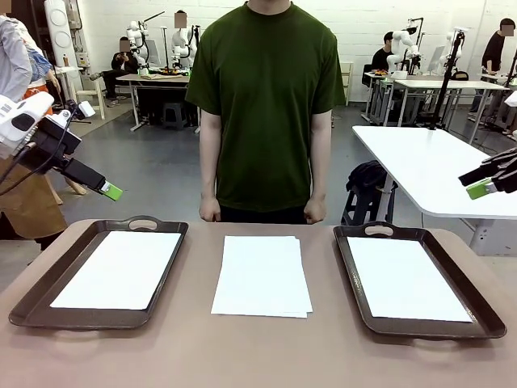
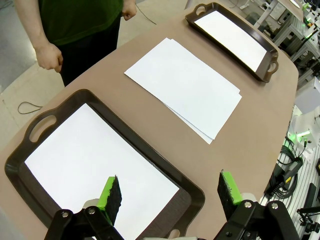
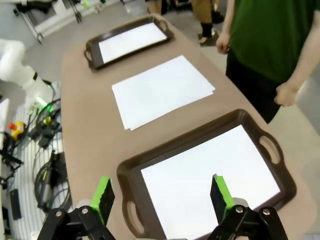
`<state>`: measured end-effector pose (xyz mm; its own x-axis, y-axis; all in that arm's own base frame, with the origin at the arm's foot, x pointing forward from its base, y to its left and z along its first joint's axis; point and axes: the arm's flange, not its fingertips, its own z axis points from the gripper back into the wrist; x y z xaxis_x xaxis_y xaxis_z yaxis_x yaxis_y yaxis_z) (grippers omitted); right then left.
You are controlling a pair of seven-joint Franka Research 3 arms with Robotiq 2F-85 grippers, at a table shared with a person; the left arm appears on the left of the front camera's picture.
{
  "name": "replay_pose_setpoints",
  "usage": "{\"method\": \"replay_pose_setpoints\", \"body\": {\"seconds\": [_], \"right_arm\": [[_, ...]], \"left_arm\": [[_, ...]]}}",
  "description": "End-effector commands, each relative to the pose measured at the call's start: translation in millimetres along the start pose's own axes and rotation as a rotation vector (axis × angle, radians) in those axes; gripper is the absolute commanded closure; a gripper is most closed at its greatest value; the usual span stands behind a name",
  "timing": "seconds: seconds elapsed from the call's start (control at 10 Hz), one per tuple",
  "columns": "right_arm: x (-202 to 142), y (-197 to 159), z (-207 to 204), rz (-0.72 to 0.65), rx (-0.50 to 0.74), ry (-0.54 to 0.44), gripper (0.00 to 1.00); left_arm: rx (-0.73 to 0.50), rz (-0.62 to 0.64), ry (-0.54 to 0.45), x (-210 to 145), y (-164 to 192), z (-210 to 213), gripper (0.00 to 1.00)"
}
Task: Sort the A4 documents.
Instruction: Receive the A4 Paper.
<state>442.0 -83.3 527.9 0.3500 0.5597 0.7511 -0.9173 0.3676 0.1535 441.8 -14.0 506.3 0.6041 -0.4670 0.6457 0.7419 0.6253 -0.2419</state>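
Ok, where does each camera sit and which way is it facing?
Front: fixed between the arms, facing across the table at the person; open left hand and open right hand enter at the sides.
Left wrist: on the left arm, looking down past its own hand onto the left tray.
Right wrist: on the right arm, looking down past its own hand onto the right tray.
Shared: both wrist views catch the middle paper stack and the person.

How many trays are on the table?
2. The left tray sits on the robot's left and the right tray on its right, with a paper stack lying between them. None seems hidden.
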Motion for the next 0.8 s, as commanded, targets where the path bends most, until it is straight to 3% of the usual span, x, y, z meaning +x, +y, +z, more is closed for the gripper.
{"method": "replay_pose_setpoints", "body": {"seconds": [0.0,0.7], "right_arm": [[-4.3,-4.6,-23.2,-0.007,0.022,0.100,0.00],[-4.3,-13.3,-26.3,-0.074,0.037,0.085,0.00]], "left_arm": [[0.007,-0.018,0.002,-1.3,-0.1,0.3,0.00],[0.007,-0.018,0.002,-1.3,-0.1,0.3,0.00]]}}
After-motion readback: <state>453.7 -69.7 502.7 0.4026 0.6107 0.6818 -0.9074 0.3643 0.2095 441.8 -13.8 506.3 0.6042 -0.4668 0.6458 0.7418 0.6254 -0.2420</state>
